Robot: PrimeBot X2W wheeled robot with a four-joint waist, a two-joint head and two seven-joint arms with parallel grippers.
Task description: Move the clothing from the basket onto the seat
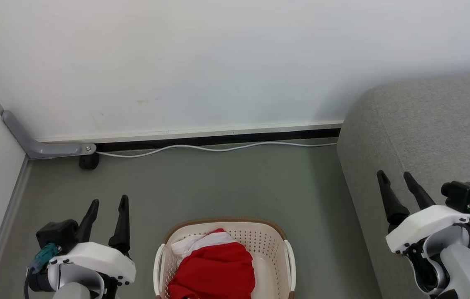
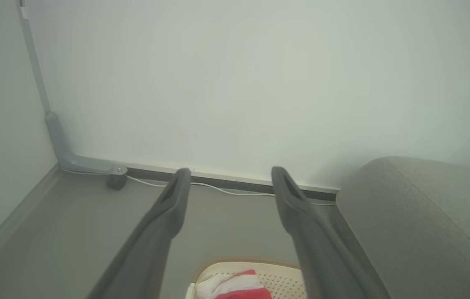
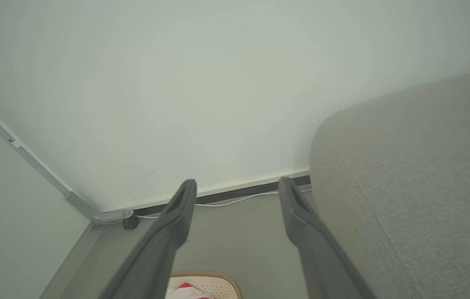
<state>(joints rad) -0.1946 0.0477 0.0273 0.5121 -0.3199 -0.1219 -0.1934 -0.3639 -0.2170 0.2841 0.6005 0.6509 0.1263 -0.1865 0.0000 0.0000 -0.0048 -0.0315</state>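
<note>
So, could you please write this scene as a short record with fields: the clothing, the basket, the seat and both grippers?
clothing: red with a white band, bunched inside the basket
basket: on the floor, between the two grippers, apart from the seat
seat: grey, to the right of the basket
left gripper: open, holding nothing, left of the basket
right gripper: open, holding nothing, seen against the seat's edge
cable: white, along the wall base
task state: clothing not yet picked up

Clothing [image 1: 214,270] in basket [image 1: 266,243] on floor [image 1: 218,178], between left tool [image 1: 109,199] and right tool [image 1: 393,173]; seat [image 1: 426,133] to right of basket, against wall [image 1: 218,62] behind; cable [image 1: 218,148] along foot of wall, behind basket.
</note>
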